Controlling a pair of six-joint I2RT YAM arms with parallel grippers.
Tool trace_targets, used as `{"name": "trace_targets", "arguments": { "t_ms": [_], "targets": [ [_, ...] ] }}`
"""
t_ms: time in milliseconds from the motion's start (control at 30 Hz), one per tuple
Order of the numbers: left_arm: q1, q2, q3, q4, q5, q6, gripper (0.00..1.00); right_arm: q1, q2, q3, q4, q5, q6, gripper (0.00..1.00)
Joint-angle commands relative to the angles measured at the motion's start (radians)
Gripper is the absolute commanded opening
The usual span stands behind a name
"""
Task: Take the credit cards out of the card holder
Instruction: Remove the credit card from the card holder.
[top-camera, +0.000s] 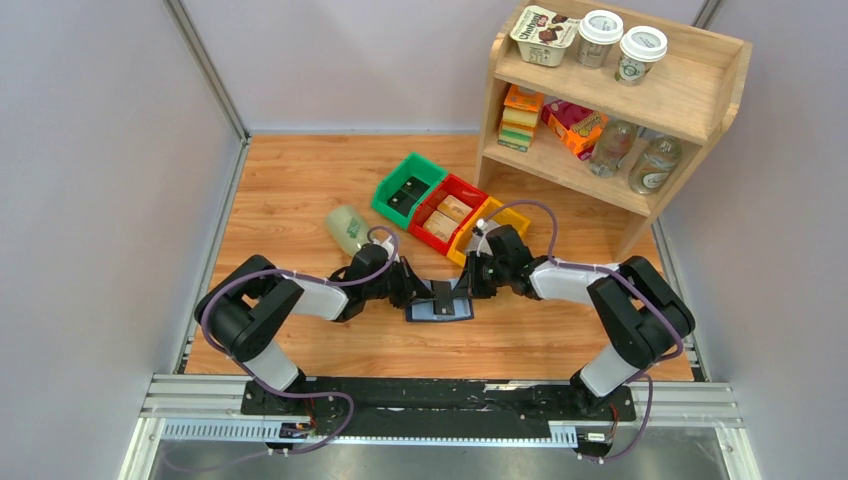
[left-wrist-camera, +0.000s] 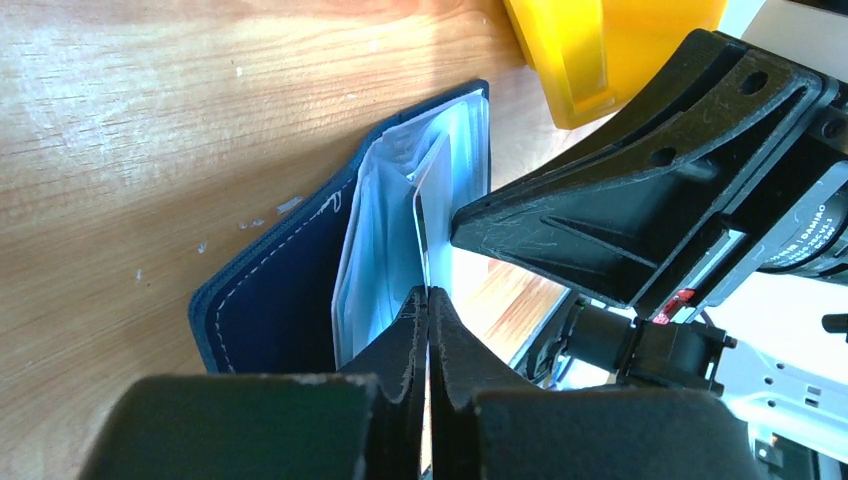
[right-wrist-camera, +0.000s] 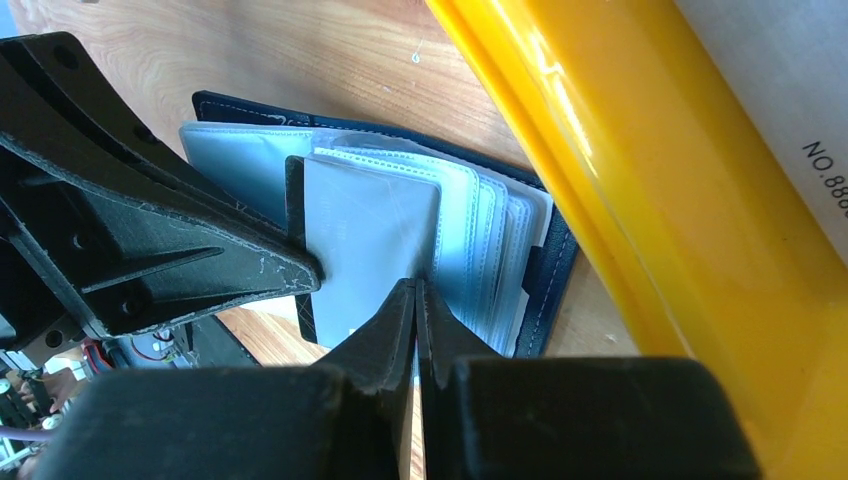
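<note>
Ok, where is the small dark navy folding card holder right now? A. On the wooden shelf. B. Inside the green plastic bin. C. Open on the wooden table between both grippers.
C: the navy card holder lies open on the wooden table, sleeves fanned; the left gripper pinches a thin black credit card at one edge, the right gripper is shut at the other.

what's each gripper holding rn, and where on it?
Left gripper: shut on a credit card, at its exposed edge. Right gripper: apparently pinching the card holder by a sleeve edge.
</note>
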Motion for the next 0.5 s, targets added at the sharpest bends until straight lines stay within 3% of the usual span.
{"name": "trace_targets", "arguments": {
  "t_ms": [0,467],
  "targets": [
    [-0.013,-0.041,0.004,0.071,0.028,0.005,0.0,-0.001,0.078,-0.048,-0.056,0.096,-0.029,0.04],
    [-0.008,-0.184,-0.003,-0.176,-0.043,0.077,0.0,-0.024,0.154,-0.076,-0.073,0.146,-0.032,0.01]
  ]
}}
